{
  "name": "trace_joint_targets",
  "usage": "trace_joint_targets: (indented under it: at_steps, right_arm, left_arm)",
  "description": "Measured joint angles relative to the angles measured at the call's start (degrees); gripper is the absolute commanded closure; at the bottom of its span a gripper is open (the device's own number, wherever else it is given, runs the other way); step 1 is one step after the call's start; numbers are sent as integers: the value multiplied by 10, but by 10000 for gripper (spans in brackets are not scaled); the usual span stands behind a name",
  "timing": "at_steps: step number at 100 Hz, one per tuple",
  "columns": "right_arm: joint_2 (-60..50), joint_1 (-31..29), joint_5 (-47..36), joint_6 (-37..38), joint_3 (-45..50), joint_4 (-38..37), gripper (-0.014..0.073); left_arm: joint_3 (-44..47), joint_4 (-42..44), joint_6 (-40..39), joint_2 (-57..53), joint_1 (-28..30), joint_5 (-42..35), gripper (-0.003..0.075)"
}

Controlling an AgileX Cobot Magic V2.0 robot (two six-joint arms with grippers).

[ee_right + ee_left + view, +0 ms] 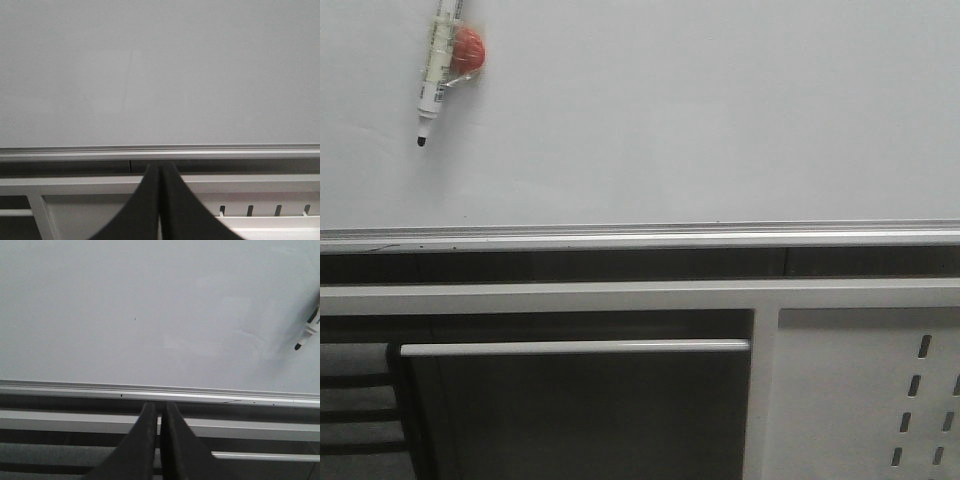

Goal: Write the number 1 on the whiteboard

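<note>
The whiteboard (700, 110) fills the upper front view, bare of any stroke — no number 1 shows. A marker (436, 70) lies at its ten o'clock corner beside a red ball (468, 50). Left gripper (161, 412) and right gripper (159, 172) — both pressed closed, holding nothing.

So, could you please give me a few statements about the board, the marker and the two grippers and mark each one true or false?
1. The whiteboard bears no marker stroke. True.
2. The marker pen is uncapped, its black tip showing. True.
3. The left gripper holds the marker pen. False: its fingers are closed together on nothing, near the board's silver edge rail.
4. The right gripper is wide open. False: its fingers are pressed together.
5. An orange-red object sits against the marker pen. True.
</note>
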Motion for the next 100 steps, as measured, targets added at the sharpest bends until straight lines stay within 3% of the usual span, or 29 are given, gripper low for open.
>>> trace_joint_targets:
  at_steps: [100]
  right_arm:
    - [0, 0, 0, 0, 0, 8, 659]
  left_arm:
    - [0, 0, 0, 0, 0, -16, 741]
